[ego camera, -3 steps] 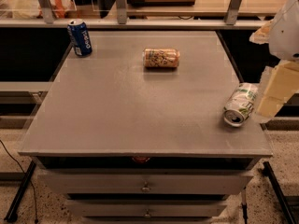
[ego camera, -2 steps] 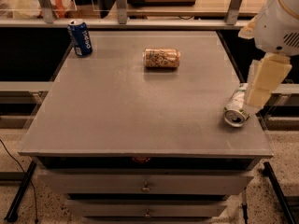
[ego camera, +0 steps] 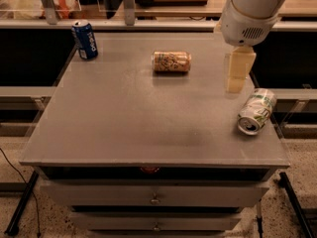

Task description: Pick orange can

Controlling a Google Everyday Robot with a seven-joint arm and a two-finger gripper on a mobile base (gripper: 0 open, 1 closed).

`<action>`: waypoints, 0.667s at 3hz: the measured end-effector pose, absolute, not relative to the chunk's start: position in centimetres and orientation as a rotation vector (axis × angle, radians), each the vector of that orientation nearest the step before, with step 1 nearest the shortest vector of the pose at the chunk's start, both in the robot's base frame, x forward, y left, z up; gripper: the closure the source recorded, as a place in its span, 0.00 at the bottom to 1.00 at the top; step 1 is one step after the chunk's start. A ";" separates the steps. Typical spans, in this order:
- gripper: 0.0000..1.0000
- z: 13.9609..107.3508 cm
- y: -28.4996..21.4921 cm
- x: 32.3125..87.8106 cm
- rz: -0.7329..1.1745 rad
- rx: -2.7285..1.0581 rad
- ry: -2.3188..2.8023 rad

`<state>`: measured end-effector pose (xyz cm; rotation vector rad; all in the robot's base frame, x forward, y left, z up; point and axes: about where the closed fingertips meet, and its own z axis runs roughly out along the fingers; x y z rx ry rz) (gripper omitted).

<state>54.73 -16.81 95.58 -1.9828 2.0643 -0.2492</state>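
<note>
The orange can [ego camera: 171,62] lies on its side at the back middle of the grey table [ego camera: 124,118]; it has a tan-orange body with a pale patterned label. My gripper [ego camera: 237,76] hangs from the white arm over the table's right side, to the right of the orange can and apart from it. It holds nothing that I can see.
A blue can [ego camera: 84,39] stands upright at the back left corner. A green-and-white can [ego camera: 256,111] lies on its side near the right edge, just below my gripper. Drawers sit under the table front. Shelving and a rail run behind the table.
My arm has moved left and toward the back, from beside the green-and-white can at the right edge to over the table. The cans have not moved.
</note>
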 end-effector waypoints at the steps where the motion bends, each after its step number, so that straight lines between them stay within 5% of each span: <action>1: 0.00 93.1 -14.5 59.0 -0.303 -2.046 2.022; 2: 0.00 92.6 -14.2 59.5 -0.310 -2.058 2.017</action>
